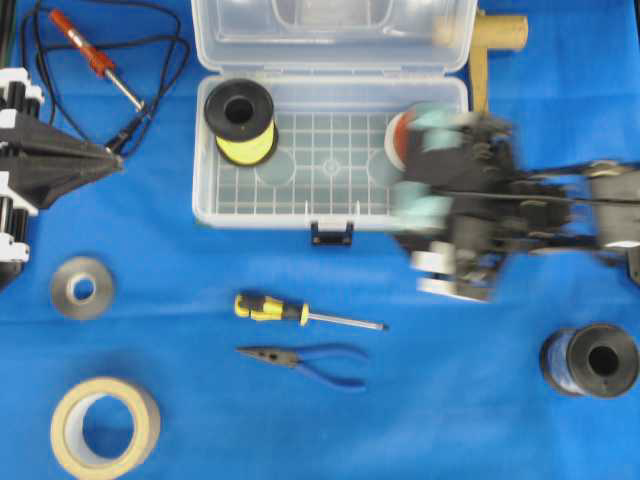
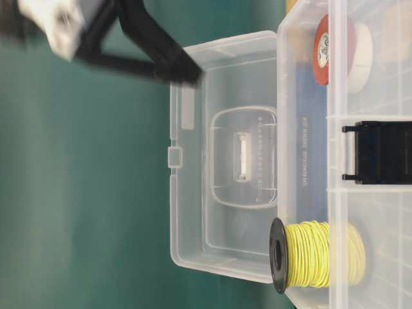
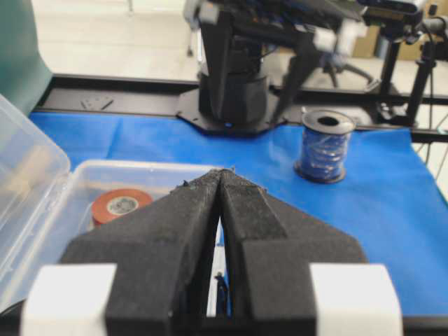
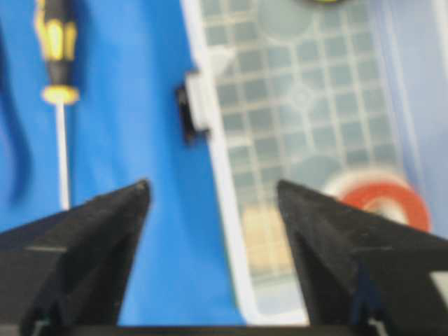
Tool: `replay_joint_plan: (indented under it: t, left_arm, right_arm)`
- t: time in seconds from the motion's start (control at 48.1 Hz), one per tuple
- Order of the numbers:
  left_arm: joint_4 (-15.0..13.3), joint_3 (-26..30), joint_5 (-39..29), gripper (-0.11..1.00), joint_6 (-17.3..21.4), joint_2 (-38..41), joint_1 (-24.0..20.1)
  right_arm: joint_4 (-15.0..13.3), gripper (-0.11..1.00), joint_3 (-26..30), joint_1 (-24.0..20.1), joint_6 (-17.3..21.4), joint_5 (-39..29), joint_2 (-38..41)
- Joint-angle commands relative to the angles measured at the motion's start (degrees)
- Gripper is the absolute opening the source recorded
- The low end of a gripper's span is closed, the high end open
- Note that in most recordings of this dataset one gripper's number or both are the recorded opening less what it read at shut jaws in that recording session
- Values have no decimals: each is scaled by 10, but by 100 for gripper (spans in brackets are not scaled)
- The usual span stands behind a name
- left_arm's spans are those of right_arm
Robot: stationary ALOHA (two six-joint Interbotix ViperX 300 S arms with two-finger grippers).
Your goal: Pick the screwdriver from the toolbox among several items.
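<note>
Your right gripper (image 4: 213,203) is spread wide and empty above the toolbox (image 4: 217,175) front wall. The screwdriver (image 1: 300,313) already lies outside on the cloth, and your left gripper (image 3: 222,183) sits pinched closed.

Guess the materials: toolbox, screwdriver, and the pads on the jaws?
Toolbox: clear glossy plastic; the grid floor shows through.
Screwdriver: yellow-and-black handle, probably plastic or rubber; thin shiny shaft, likely steel.
Pads on the jaws of the left gripper: matte black, rough-textured, apparently foam or rubber.

left end effector (image 1: 118,157): fingers pressed together, empty | right end effector (image 4: 213,192): fingers spread wide, empty, blurred
</note>
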State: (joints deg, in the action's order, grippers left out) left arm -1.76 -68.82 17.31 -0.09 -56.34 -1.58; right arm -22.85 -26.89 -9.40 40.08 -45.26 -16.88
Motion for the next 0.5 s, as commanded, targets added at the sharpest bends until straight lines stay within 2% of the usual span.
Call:
replay_joint_plan:
  t: [0.0, 0.208, 0.478]
  left_arm:
    - [0, 5, 3, 0, -1, 4, -1]
    - [0, 4, 6, 0, -1, 4, -1]
    - [-1, 4, 7, 0, -3, 7, 0]
  right_arm:
    - [-18, 74, -69, -1, 14, 64, -91]
    - [-44, 74, -243, -2, 22, 178, -281]
    - [-55, 74, -382, 9, 22, 236, -435]
